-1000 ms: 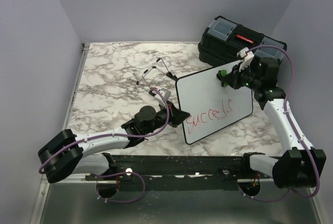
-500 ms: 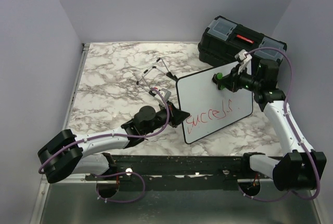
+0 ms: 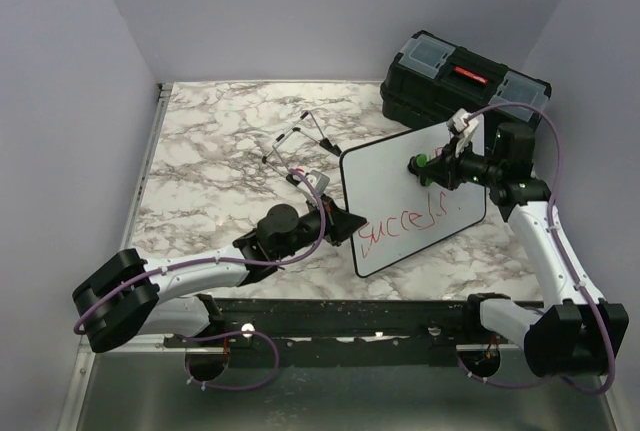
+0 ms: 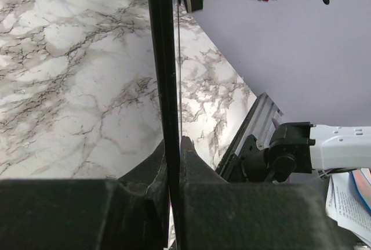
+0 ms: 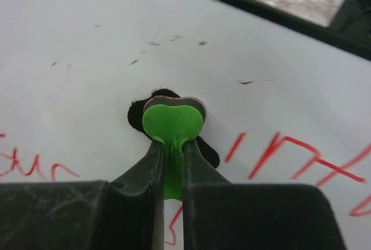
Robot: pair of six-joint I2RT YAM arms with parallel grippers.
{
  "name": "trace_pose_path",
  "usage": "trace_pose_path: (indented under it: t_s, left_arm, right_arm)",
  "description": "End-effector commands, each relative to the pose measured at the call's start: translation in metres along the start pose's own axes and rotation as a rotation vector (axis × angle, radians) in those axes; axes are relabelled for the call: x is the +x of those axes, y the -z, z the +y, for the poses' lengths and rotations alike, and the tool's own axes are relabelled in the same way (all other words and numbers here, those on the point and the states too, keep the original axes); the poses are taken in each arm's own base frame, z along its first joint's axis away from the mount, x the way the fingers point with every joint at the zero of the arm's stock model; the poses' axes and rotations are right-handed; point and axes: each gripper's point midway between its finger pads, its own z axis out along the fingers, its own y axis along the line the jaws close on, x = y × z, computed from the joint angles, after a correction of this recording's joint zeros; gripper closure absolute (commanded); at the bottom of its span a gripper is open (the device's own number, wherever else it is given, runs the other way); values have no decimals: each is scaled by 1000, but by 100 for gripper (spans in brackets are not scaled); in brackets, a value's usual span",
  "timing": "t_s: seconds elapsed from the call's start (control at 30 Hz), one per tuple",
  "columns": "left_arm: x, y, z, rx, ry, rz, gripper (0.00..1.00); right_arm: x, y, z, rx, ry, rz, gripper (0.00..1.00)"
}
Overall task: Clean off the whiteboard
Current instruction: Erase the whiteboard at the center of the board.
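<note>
Left gripper: jaws closed on the lower left rim of the whiteboard. It props the board on edge and tilted over the marble table, centre right. In the left wrist view the thin black rim runs edge-on between the two fingers. Whether the bottom edge also rests on the table cannot be told.

Behind the board, a thin black wire stand stands unused.

Red handwriting crosses the lower half of the board face.

Right gripper: jaws closed on a small green eraser, its dark pad against the white surface just above the writing.

A black toolbox sits at the rear right, just behind the board.

Handling: the board appears to be a light, stiff, thin panel with a glossy and probably slippery face, so the rim is the sound place to grip. With one clamp near a corner, wiping pressure far from it may swing or flex the board.
</note>
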Motion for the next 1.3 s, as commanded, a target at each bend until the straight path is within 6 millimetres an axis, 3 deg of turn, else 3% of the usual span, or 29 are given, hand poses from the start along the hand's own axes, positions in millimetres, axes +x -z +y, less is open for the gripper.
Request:
trace_pose_path:
  t_s: [0.0, 0.07, 0.23, 0.37, 0.47, 0.57, 0.73, 0.83, 0.93, 1.13, 1.27]
  left_arm:
    - [-22, 0, -26, 108, -49, -79, 100]
    - [-23, 0, -27, 111, -46, -82, 100]
    - [-21, 2, -24, 105, -32, -83, 100]
    - [-19, 4, -23, 107, -23, -84, 100]
    - [-21, 5, -24, 108, -31, -89, 100]
    - [-22, 5, -24, 108, -38, -91, 100]
    - [-23, 5, -24, 111, -37, -94, 100]
    - [-23, 5, -25, 112, -37, -96, 100]
    - [-24, 5, -26, 117, -31, -95, 100]
    - [-23, 6, -25, 115, -17, -101, 100]
    - [-25, 6, -27, 119, -18, -103, 100]
  right_arm:
    - [11, 5, 54, -298, 4, -13, 99]
    - [0, -1, 40, -244, -20, -34, 99]
    - [-32, -14, -19, 32, -81, -79, 99]
    - [-30, -14, -52, 201, -97, -59, 99]
    - [-11, -10, -51, 217, -70, -2, 99]
    - [10, -4, -35, 158, -27, 55, 100]
    - [35, 3, 29, -169, 30, 100, 99]
    - [30, 2, 46, -273, 1, 70, 99]
    - [6, -3, 34, -223, -23, 10, 99]
    - [-52, -2, -17, 77, -54, -159, 99]
    - [-47, 1, -53, 267, -87, -123, 99]
